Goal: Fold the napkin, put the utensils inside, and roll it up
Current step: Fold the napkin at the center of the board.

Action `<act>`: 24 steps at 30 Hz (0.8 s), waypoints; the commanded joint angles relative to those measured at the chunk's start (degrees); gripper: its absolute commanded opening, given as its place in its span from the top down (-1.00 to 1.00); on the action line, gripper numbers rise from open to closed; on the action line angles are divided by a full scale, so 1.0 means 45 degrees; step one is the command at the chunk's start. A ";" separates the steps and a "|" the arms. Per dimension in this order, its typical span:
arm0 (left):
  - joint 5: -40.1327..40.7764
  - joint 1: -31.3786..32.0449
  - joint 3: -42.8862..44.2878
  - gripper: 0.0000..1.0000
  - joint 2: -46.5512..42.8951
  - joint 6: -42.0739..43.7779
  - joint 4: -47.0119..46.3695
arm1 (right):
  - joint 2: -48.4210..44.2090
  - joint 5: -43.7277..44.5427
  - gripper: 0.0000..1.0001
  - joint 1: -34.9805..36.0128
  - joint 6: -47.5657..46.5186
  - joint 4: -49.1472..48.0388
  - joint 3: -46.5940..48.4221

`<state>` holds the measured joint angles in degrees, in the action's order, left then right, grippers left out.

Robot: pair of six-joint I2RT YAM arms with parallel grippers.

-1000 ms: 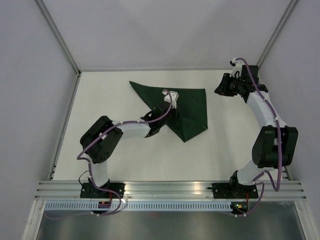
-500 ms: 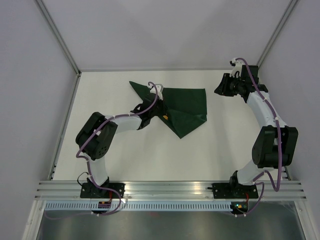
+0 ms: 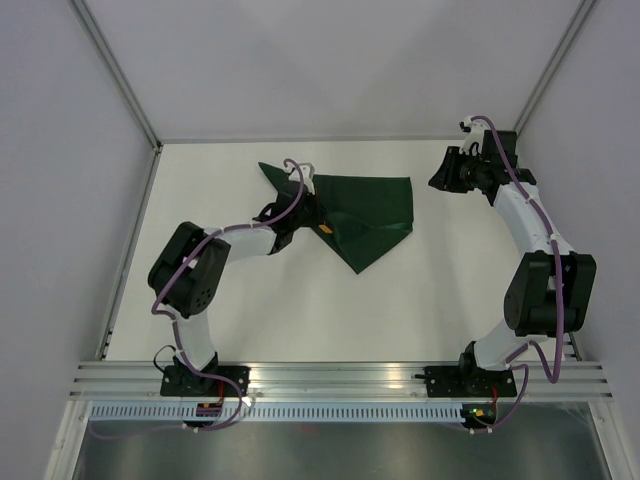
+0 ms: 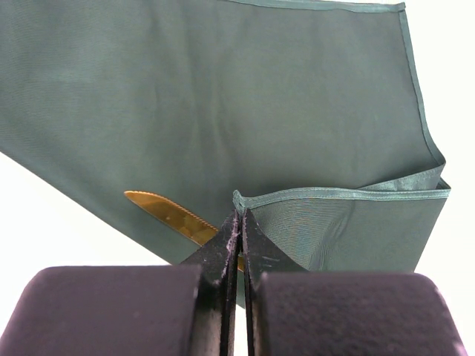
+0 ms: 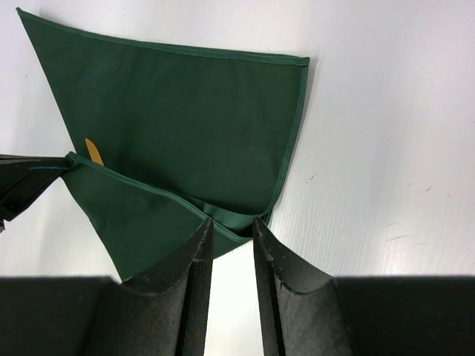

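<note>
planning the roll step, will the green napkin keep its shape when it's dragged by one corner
Probably floppy: the napkin drapes into a soft fold from the corner pinched in the left pincer. Likely light and thin, since its layers lie nearly flat. It may slide easily over the smooth table.

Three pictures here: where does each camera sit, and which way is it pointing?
Top camera: fixed above and behind the arms, looking down on the white table; both arms and bases show.
Left wrist camera: looks along the shut left hand, which pinches the dark green cloth napkin's folded corner.
Right wrist camera: looks down past the open right hand toward the napkin.
Shared: both wrist views show the napkin and the yellow-orange utensil tip.
</note>
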<state>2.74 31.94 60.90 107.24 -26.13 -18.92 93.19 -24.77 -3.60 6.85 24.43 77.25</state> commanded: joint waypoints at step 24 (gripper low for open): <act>0.0132 -0.0497 0.0352 0.95 0.0485 -0.0717 0.0219 | 0.0093 -0.0178 0.33 -0.0041 0.0157 0.0021 -0.0078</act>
<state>2.87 30.13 60.90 109.08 -27.16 -17.34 93.36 -24.80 -3.60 6.81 24.43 77.17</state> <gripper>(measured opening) 0.030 0.338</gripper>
